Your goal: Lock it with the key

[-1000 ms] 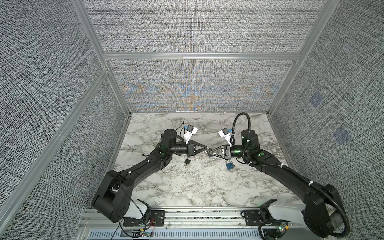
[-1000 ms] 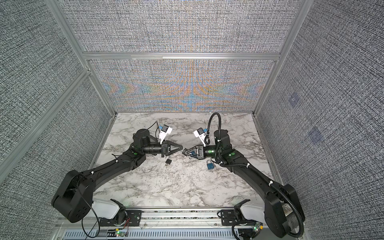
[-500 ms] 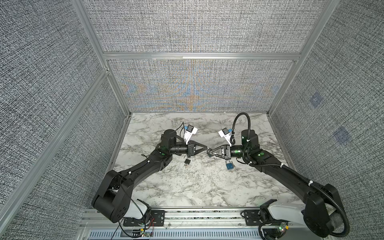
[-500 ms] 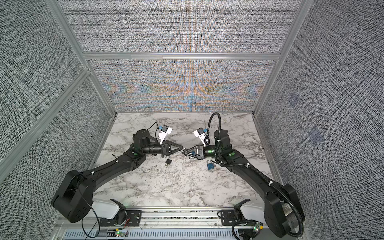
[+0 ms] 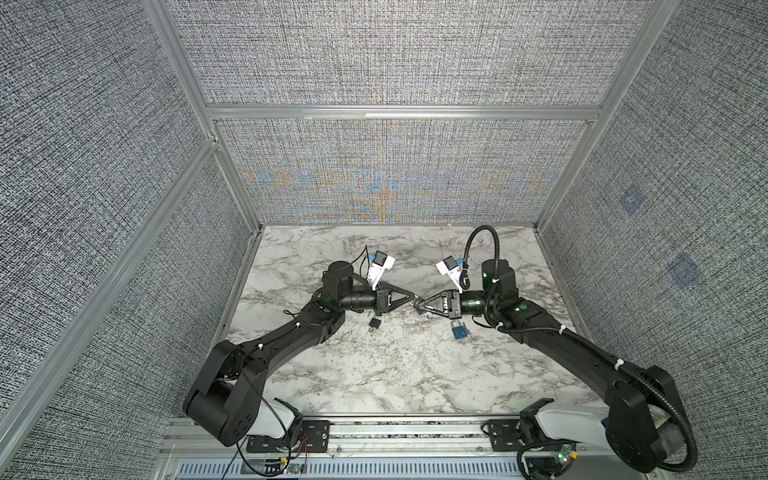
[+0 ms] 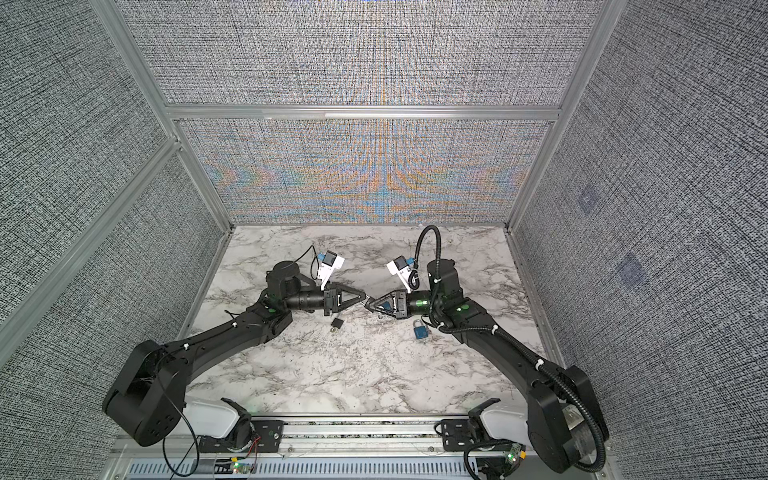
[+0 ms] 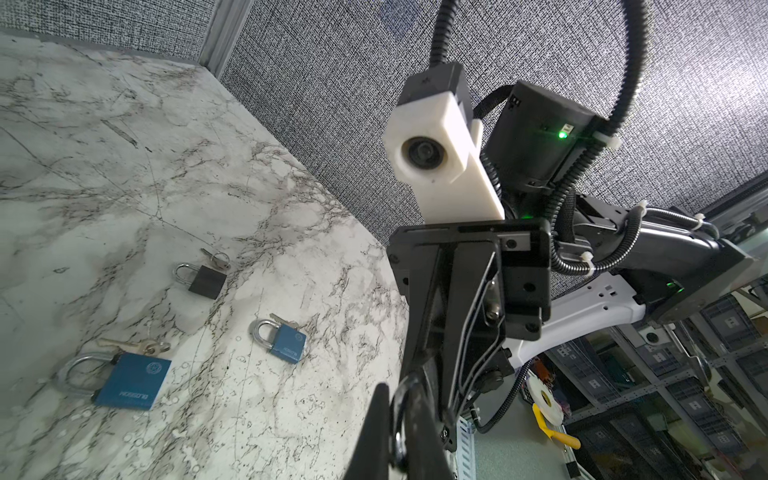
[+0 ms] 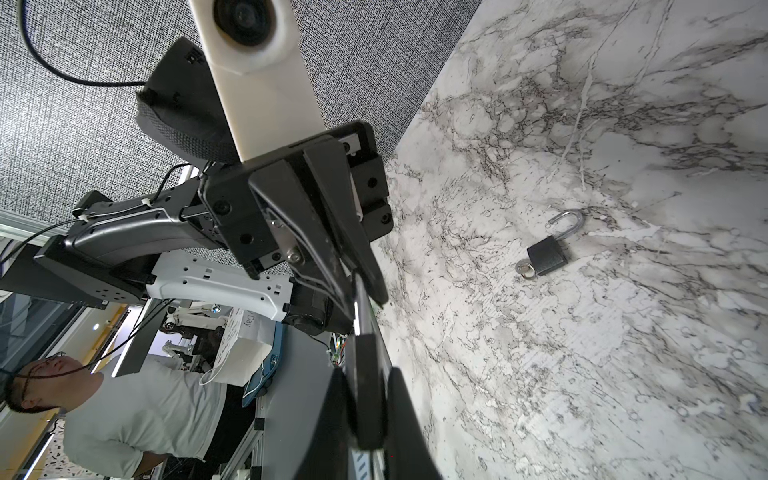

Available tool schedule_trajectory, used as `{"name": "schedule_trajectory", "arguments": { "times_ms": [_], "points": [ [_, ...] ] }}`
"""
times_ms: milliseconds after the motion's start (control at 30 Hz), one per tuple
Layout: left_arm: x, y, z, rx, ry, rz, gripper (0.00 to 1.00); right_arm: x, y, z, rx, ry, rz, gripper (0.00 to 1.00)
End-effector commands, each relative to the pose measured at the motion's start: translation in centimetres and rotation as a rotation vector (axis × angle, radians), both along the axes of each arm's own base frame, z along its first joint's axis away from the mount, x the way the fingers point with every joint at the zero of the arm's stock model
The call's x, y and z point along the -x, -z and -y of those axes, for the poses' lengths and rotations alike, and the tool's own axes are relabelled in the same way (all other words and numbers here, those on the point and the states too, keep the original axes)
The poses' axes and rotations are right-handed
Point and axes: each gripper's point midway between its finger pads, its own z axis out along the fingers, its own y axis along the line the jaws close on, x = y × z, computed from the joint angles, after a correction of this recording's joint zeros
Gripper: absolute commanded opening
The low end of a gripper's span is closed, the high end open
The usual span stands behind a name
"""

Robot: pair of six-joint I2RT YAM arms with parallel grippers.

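Midair, the right gripper is clamped on a black padlock, the left gripper pinching what looks like its shackle; press squarely, no twisting

White marble-patterned tabletop, grey-veined, scratched in places. Left of middle, an open black padlock, lying flat, shackle swung out, key ring at its base. Right of middle, slightly nearer, a small blue padlock, flat, shackle toward the far side. In the left wrist view, also a large blue padlock with keys beside it, and a shut black padlock, all apart.
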Motion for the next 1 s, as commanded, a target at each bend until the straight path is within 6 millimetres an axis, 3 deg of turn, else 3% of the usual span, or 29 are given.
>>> {"name": "schedule_trajectory", "arguments": {
  "times_ms": [0,467,700,867,967],
  "points": [
    [1.9,1.4,0.6,-0.031,0.073,-0.067,0.0,-0.8,-4.3,-0.8,-0.115,-0.013,0.195,0.0],
    [2.3,1.7,0.9,-0.026,0.081,-0.069,0.0,-1.4,-4.0,-0.9,-0.115,-0.002,0.193,0.0],
    [0.9,1.3,0.6,-0.028,0.011,-0.054,0.0,-1.3,-2.6,-0.8,-0.079,0.003,0.163,0.0],
    [-0.8,1.0,-0.2,-0.031,-0.057,-0.062,0.0,-1.0,-1.5,-0.4,-0.066,0.012,0.141,0.35],
    [-1.7,0.5,-0.7,-0.03,-0.091,-0.057,0.0,-0.9,-1.1,0.3,-0.068,0.026,0.129,0.41]
  ]
}}
